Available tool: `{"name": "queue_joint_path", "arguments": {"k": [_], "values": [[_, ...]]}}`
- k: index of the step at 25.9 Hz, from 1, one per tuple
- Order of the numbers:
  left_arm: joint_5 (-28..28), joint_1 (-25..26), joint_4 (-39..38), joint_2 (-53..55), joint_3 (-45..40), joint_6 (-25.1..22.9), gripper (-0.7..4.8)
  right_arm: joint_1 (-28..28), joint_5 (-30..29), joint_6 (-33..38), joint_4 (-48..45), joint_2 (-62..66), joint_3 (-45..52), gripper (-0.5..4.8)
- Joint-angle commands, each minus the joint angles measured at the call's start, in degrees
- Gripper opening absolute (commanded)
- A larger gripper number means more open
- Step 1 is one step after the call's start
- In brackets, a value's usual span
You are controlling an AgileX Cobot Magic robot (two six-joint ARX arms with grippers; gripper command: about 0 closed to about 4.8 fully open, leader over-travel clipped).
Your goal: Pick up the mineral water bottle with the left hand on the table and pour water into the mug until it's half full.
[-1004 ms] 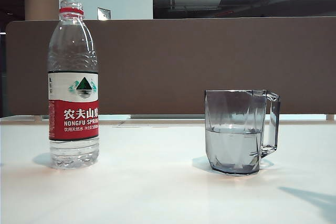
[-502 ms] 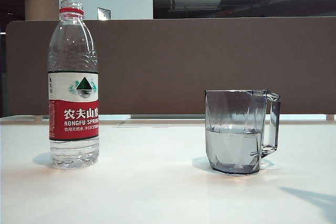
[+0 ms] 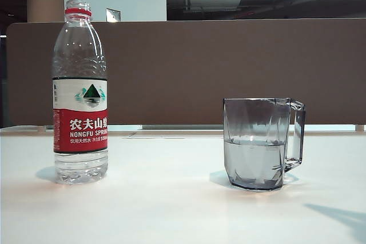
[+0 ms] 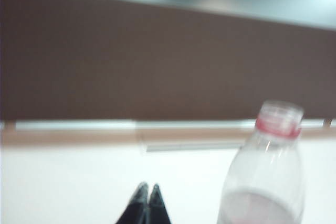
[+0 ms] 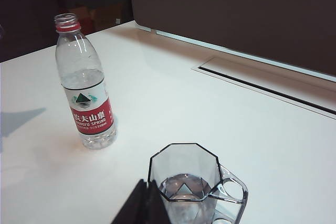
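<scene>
Now left pincer [image 4: 146,188] and right pincer [image 5: 145,184] sit closed, empty.

Mineral water bottle [image 3: 80,92]: clear, thin plastic, ribbed and glossy, with a red plastic neck ring and a smooth printed label in red and white. Mug [image 3: 260,142]: transparent smoky-grey material with flat, glossy facets and sharp edges; glass or plastic cannot be determined. Worktop [image 3: 171,210]: plain white, smooth, with a soft sheen. Partition [image 3: 229,67] at 12 o'clock behind the worktop: brown, matt. Left hand [image 4: 146,202] and right hand [image 5: 144,198]: fingertips dark, matt black.
</scene>
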State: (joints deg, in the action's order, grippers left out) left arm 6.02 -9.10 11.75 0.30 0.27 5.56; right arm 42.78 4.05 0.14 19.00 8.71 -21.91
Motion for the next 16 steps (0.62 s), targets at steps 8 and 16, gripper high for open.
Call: {"name": "queue_joint_path", "arguments": {"k": [8,16], "values": [[0.2,2.45,-9.11,-0.02,0.22,-6.86,-0.06,0.02,-0.09,-0.17,-1.03,-0.04,-0.35,-0.08],[0.2,6.08,-9.11,-0.02,0.22,-3.23,-0.06,0.02,-0.09,-0.17,-1.03,-0.04,-0.35,-0.08]]}}
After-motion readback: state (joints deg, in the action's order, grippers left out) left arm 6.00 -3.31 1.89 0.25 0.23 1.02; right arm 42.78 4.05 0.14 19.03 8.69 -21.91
